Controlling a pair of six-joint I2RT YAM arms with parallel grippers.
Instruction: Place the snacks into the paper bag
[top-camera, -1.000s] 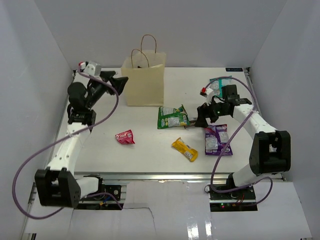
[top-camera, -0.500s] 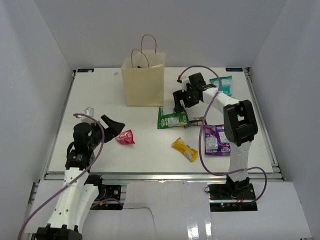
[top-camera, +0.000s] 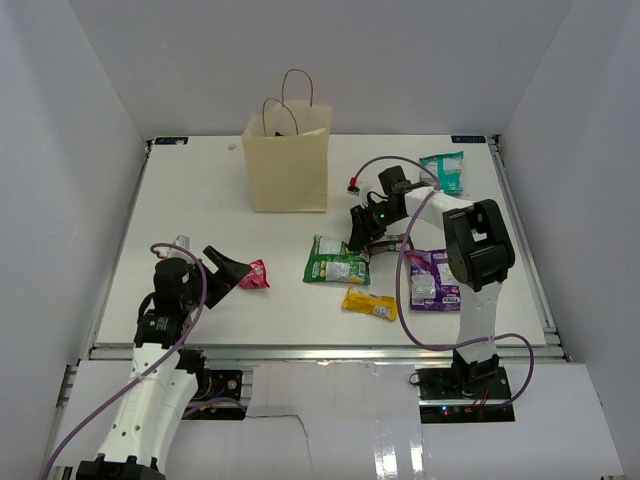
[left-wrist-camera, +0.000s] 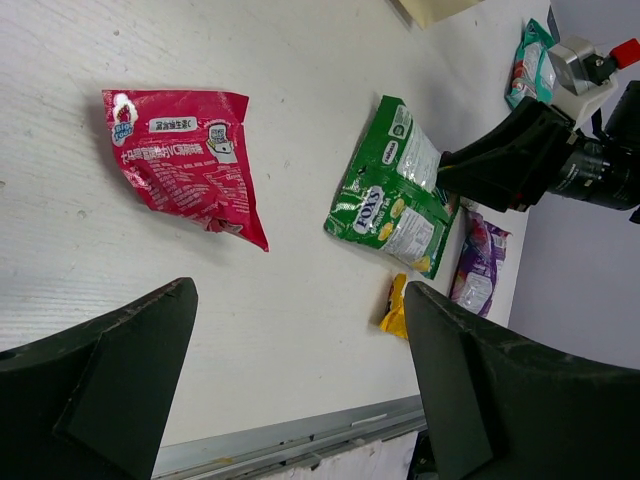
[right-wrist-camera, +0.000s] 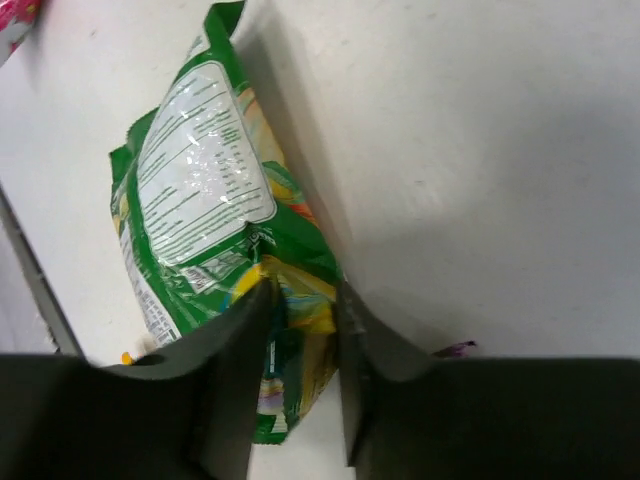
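The white bench (top-camera: 200, 200) is carrying everything. The beige paper bag (top-camera: 289, 170) is standing upright near the far edge, left of centre, its mouth open and its 2 brown loop handles rising above it.

The right gripper (top-camera: 362, 230) is reaching down in front of the bag and to its right. Its jaws are clenching the far edge of the green Fox's pouch (top-camera: 337, 261), which is lying flat on the bench. The left gripper (top-camera: 238, 272) is hovering low at the near left with its jaws released wide, grasping nothing, and is pointing toward the red packet (top-camera: 255, 274) just beside it.

The purple pouch (top-camera: 432, 277) is lying to the right of the green one, beside the right arm. The teal pouch (top-camera: 443, 170) is resting at the far right, well apart from the others. The yellow bar (top-camera: 370, 303) is sitting just in front of the green pouch.
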